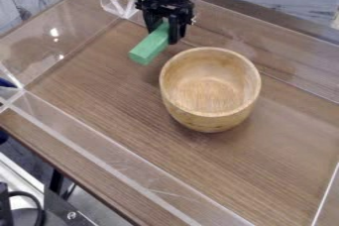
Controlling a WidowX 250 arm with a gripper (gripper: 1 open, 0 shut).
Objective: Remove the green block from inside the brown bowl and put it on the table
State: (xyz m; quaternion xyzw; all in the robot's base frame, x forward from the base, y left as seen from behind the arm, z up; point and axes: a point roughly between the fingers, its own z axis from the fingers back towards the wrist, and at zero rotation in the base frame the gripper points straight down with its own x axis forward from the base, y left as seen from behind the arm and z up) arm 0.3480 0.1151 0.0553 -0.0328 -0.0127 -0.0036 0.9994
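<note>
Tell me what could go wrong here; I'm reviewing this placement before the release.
The green block hangs tilted in the shut pincer, one end low near the table. If released from there, it could tip or bounce. It also sits close beside the brown bowl, so it might knock against the rim or roll toward it.

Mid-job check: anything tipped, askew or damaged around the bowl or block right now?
Nothing stands out. The bowl sits upright and empty on the table. The end effector grips one end of the green block, which hangs tilted left of the bowl, as expected mid-placement. Whether its low end touches the table is unclear.
</note>
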